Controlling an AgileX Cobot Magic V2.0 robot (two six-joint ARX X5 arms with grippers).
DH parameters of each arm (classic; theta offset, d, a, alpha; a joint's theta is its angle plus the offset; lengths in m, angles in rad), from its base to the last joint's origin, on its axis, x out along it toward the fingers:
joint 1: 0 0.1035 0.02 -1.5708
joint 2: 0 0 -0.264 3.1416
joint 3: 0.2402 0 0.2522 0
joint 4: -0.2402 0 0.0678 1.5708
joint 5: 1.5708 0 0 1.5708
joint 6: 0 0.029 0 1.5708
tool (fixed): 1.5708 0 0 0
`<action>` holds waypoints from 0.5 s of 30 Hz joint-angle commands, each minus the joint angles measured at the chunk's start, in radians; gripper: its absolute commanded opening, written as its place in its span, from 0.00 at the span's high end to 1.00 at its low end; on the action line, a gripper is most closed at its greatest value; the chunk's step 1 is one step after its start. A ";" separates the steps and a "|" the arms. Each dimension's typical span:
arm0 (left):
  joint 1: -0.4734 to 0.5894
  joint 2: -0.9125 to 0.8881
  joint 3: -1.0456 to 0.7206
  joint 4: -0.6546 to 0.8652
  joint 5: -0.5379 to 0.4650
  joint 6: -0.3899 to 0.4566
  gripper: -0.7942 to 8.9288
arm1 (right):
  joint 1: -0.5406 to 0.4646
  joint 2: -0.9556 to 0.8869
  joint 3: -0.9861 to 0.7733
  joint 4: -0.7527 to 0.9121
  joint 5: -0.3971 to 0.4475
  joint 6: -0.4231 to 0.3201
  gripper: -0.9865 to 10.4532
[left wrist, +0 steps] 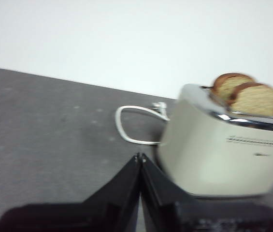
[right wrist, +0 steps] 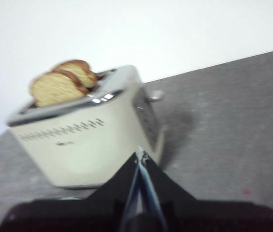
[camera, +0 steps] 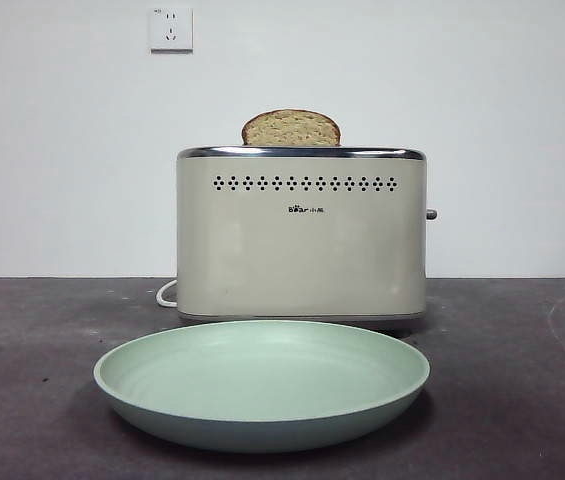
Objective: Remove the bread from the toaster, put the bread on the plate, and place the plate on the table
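The cream toaster (camera: pixel 302 235) stands mid-table with the domed top of the bread (camera: pixel 290 128) rising from its slot. Both wrist views show two slices side by side in the slots: the bread (left wrist: pixel 254 99) (right wrist: pixel 54 89) and a second slice (left wrist: pixel 230 84) (right wrist: pixel 80 70). In front of the toaster, the mint-green plate (camera: pixel 262 385) lies empty on the dark table (camera: pixel 32 340). My left gripper (left wrist: pixel 140 157) hangs shut and empty off the toaster's (left wrist: pixel 223 150) cable side. On the knob side of the toaster (right wrist: pixel 88 145), my right gripper (right wrist: pixel 140 155) is shut and empty. Neither arm shows in the front view.
A white power cable (left wrist: pixel 126 125) loops on the table beside the toaster, also visible from the front as the cable (camera: pixel 167 293). The side knob (right wrist: pixel 155 95) sticks out toward my right arm. A white wall with sockets (camera: pixel 170 28) closes the back.
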 commanded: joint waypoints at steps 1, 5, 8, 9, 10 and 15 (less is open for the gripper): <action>0.002 0.041 0.067 -0.029 0.069 -0.005 0.93 | 0.001 0.078 0.088 -0.031 -0.063 0.023 0.92; 0.002 0.114 0.174 -0.103 0.157 0.005 0.93 | 0.001 0.219 0.236 -0.152 -0.177 -0.019 0.92; 0.002 0.174 0.255 -0.163 0.229 0.022 0.93 | 0.001 0.328 0.357 -0.287 -0.279 -0.089 0.92; 0.002 0.195 0.282 -0.187 0.255 0.033 0.93 | 0.001 0.365 0.400 -0.343 -0.308 -0.119 0.92; 0.002 0.212 0.305 -0.209 0.278 0.040 0.93 | 0.001 0.396 0.436 -0.394 -0.330 -0.148 0.92; 0.002 0.298 0.418 -0.370 0.379 0.122 0.93 | 0.005 0.534 0.608 -0.657 -0.360 -0.298 0.92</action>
